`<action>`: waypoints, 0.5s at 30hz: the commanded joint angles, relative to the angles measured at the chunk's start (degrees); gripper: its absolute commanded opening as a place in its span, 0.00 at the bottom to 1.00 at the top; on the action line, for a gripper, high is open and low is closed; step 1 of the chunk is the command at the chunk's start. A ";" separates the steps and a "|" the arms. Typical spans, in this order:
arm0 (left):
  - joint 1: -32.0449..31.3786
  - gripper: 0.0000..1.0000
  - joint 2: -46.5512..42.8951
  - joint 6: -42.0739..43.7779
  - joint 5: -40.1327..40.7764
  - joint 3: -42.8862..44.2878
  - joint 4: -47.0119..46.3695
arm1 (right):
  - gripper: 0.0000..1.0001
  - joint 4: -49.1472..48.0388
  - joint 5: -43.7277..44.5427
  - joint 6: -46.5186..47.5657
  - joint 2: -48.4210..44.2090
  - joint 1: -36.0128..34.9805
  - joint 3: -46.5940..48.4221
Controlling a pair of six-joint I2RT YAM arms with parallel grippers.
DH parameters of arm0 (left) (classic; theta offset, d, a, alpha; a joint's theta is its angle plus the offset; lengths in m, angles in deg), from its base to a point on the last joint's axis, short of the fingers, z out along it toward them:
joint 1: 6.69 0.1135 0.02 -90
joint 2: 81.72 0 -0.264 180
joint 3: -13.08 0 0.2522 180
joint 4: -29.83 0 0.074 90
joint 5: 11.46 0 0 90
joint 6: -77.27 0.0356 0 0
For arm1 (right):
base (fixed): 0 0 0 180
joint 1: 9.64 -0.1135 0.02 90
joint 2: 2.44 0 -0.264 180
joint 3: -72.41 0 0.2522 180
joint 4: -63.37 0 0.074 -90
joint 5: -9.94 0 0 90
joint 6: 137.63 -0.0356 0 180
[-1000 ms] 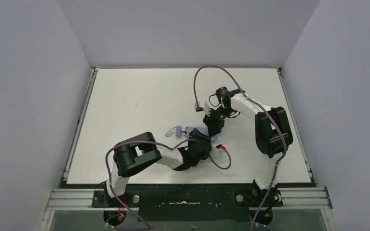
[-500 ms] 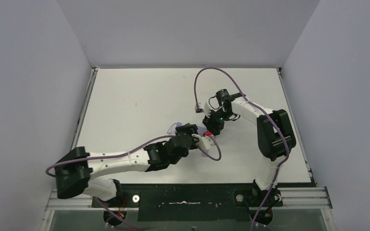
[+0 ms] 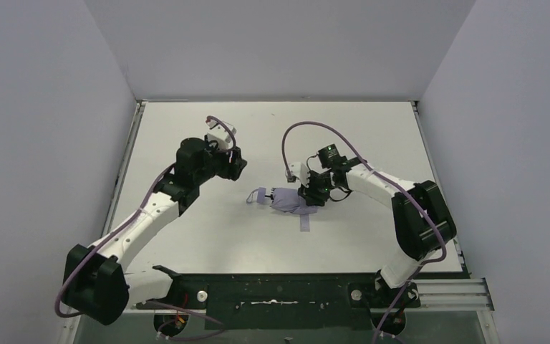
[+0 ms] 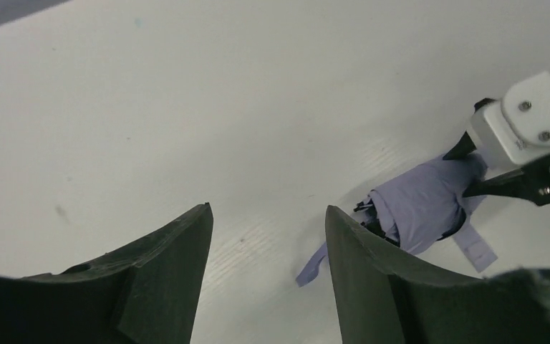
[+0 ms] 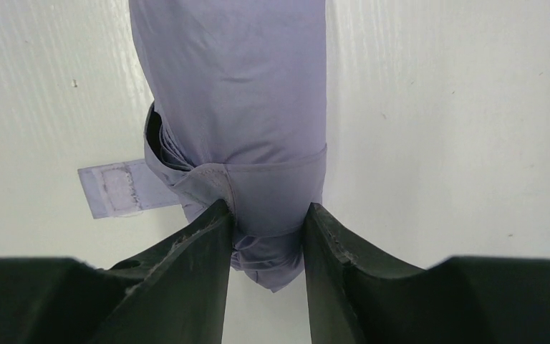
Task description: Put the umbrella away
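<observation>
The folded lavender umbrella (image 3: pixel 285 200) lies on the white table (image 3: pixel 186 136) near its middle. Its wrist loop points left and its closure strap (image 3: pixel 305 223) trails toward the near edge. My right gripper (image 3: pixel 309 195) is shut on the right end of the umbrella. In the right wrist view the fingers pinch the bunched fabric (image 5: pixel 236 93) at my gripper (image 5: pixel 266 215), with the loose velcro tab (image 5: pixel 118 190) to the left. My left gripper (image 3: pixel 238 167) is open and empty, raised left of the umbrella. The left wrist view shows that gripper (image 4: pixel 268 209) over bare table, with the umbrella (image 4: pixel 422 204) to its right.
Grey walls enclose the table on three sides. A metal rail (image 3: pixel 118 186) runs along the left edge. The right arm's purple cable (image 3: pixel 293 136) loops above the umbrella.
My left arm has left the umbrella and swung up and to the far left, uncovering it. My right gripper has hardly shifted and stays closed on the umbrella's end.
</observation>
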 commanded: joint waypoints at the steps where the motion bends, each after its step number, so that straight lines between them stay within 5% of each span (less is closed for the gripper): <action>1: 5.25 0.59 8.11 -11.50 -18.90 7.41 -2.13 | 0.23 -9.99 9.84 5.09 0.91 -2.79 -5.79; 6: 6.24 0.77 19.62 -10.90 -31.71 14.42 -1.26 | 0.23 -11.76 12.47 7.26 -0.42 -6.12 -8.94; 15: 3.59 0.85 32.38 -4.70 -39.92 21.91 9.78 | 0.23 -13.29 13.76 8.80 -4.72 -8.12 -13.17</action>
